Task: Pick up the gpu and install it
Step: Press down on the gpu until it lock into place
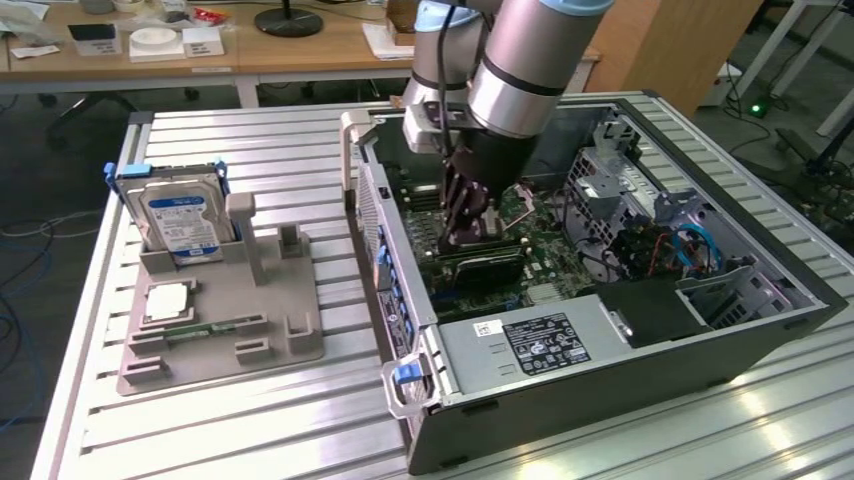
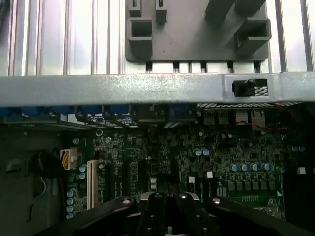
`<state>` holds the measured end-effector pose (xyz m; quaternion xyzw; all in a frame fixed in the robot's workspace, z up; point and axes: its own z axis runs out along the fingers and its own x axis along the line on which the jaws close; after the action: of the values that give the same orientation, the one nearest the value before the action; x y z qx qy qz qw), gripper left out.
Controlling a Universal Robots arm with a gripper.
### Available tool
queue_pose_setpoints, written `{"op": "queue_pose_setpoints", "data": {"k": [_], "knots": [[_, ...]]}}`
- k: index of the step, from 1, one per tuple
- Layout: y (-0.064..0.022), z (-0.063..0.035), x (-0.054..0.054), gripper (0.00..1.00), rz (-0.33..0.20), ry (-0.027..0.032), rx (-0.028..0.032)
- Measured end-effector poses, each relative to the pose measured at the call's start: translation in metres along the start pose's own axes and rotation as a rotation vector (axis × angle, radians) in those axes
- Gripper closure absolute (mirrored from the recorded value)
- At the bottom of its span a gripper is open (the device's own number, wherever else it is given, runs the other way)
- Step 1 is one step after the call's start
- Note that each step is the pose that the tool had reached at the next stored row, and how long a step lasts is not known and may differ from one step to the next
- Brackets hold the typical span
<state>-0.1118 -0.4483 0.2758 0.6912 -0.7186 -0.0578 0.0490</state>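
– Most of the job looks to be done, does it not? Where is the gpu (image 1: pixel 487 264) to be found?

– It is seen down inside the open computer case (image 1: pixel 534 400), with its black side showing. It is set low against the green motherboard (image 2: pixel 221 157), in the middle of the case.

– So it has been taken off the grey holder (image 1: pixel 287 345)?

– Yes, that can be judged. The holder is seen well apart from the case, on the exterior view's left. On it only the hard drive (image 1: pixel 180 225) with the blue label, the small memory stick (image 1: pixel 207 328), a square silver chip and some bare slots are seen. No card is seen there.

– And the gripper (image 1: pixel 467 238)? How is it held?

– It is reached down into the case, with its tip right at the top of the gpu. In the wrist view the fingers (image 2: pixel 150 211) are seen drawn close together, with no gap left between them.

– Is the card pinched, or only pushed on?

– That cannot be told. The spot where the tip and the card meet is too dark.

– What is left to be done, then?

– Little, it would seem. The picking up and the carrying are done. Whether the card is pressed all the way into its slot cannot be made out. Until that is known, the fitting cannot be called done.
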Motion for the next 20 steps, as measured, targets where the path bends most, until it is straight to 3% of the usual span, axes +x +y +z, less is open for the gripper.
{"op": "queue_pose_setpoints", "data": {"k": [1, 4, 6, 15, 20], "knots": [[0.0007, 0.0001, 0.0, 0.89, -0.001, -0.0003, 0.0099], [0.006, 0.0009, 0.0, 0.89, -0.003, -0.0003, 0.0176], [0.013, 0.0023, 0.001, 0.89, -0.002, 0.0013, 0.0267], [0.0124, 0.0071, 0.004, 0.89, -0.005, 0.0018, 0.0276], [0.0112, 0.0148, 0.005, 0.89, -0.005, 0.0027, 0.0273]]}}
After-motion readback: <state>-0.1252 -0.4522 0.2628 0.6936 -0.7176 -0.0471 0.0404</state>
